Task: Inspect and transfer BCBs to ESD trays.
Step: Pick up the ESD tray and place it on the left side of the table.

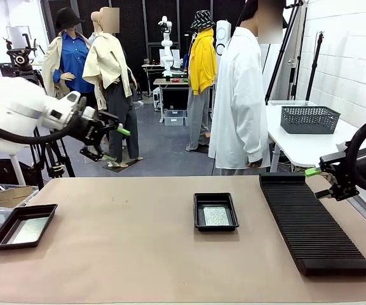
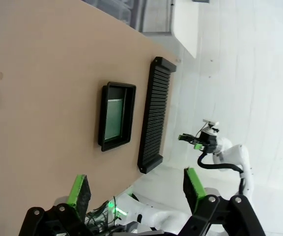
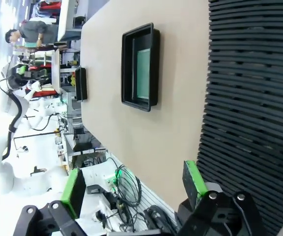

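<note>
Two black ESD trays lie on the tan table. One tray sits at the centre with a green BCB flat inside it. The other tray is at the front left and also holds a board. My left gripper hangs open and empty, high above the table's left side. At the right edge, beside the rack, my right gripper is open and empty too. The left wrist view has the open left gripper facing the centre tray and its BCB. In the right wrist view the open right gripper faces that tray, the BCB and the far tray.
A long black ribbed rack lies along the table's right side, with no boards in its slots. A mannequin in a white shirt stands beyond the far edge. A grey mesh basket sits on a white side table behind.
</note>
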